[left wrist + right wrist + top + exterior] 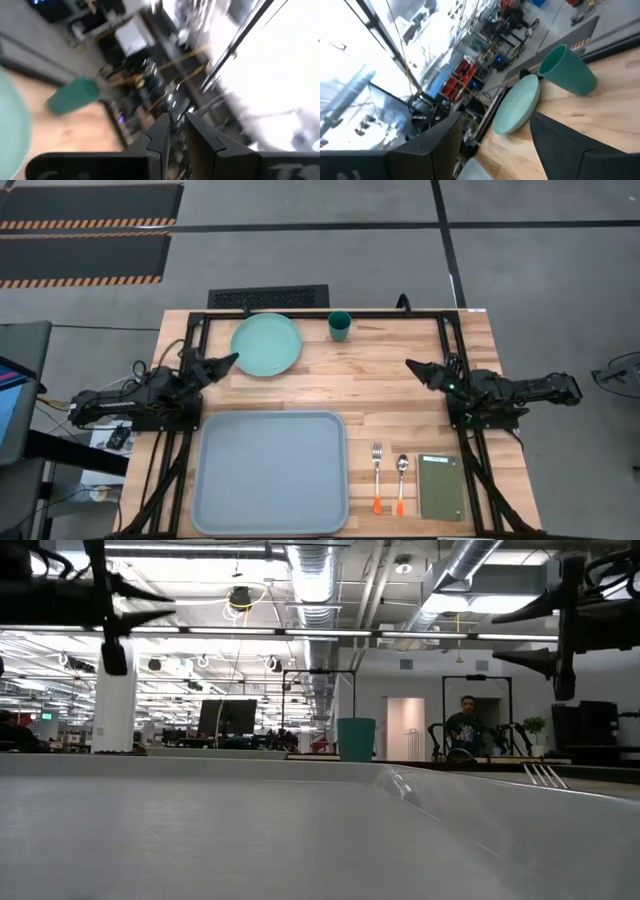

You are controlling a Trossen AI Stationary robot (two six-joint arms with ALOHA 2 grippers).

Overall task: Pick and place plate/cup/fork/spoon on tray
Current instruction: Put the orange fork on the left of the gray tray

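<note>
The mint-green plate [266,345] lies flat at the table's far side, and the dark teal cup [340,326] stands upright to its right. The grey-blue tray [270,472] lies at the near side. The fork [377,475] and the spoon [401,478] lie side by side to the tray's right, orange tips toward the near edge. My left gripper [233,360] is shut and empty, raised beside the plate's left rim. My right gripper [410,366] is open and empty, raised at mid-table right, pointing toward the plate [517,105] and the cup [567,70].
A small dark green rectangular pad [440,487] lies right of the spoon. A black frame [320,313] runs along the table's far, left and right sides. A person [465,725] stands in the room beyond the table. Bare wood shows between plate and tray.
</note>
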